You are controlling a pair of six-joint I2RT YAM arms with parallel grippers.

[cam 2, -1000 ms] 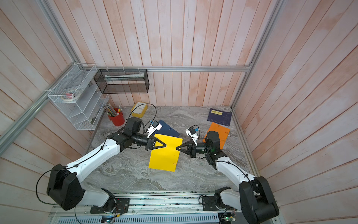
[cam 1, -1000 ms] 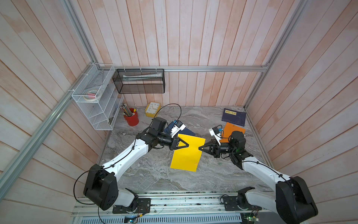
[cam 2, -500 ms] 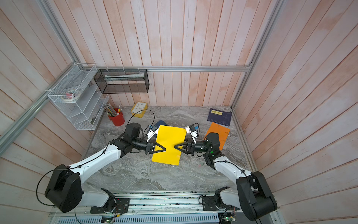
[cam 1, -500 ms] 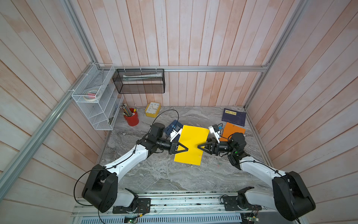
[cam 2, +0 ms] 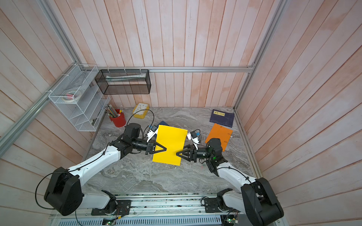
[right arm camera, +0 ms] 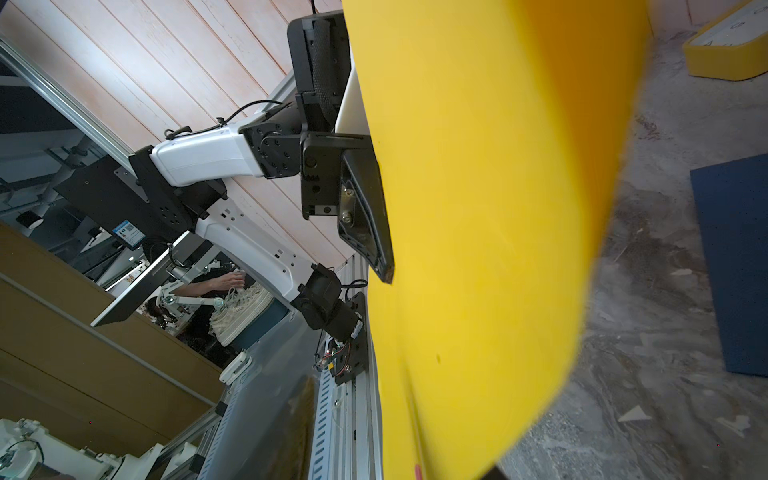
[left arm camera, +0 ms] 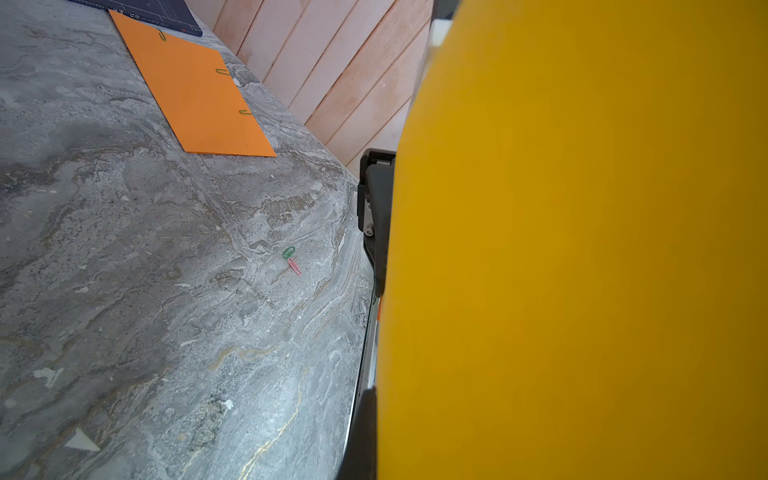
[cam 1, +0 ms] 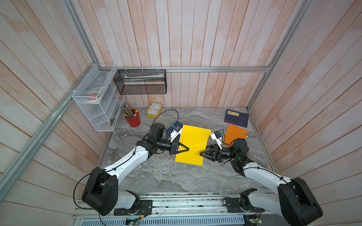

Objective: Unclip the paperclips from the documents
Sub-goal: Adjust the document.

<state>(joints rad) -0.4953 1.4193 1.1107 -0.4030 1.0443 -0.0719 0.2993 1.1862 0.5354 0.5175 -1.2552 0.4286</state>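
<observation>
Yellow rectangular paper document (cam 1: 193,143) is hanging above the grey marbled desk (cam 1: 166,176) between both end effectors, with the left end effector (cam 1: 187,149) clamping narrowly on one side edge and the right end effector (cam 1: 201,154) slightly open at the opposite edge.

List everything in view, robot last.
yellow sheet: 1, yellow, held up mid-table
orange sheet: 1, orange, back right
blue sheet: 1, blue, behind yellow sheet
clipped paperclips: 3, green, orange sheet's edges
loose paperclips: 2, green and pink, on table
booklet: 1, navy, back-right corner
clock: 1, yellow, back
cup: 1, red, back left
rack: 1, white, left wall
basket: 1, black, back wall
left gripper: 1, black, clamping yellow sheet
right gripper: 1, black, slightly open at yellow sheet's edge
</observation>
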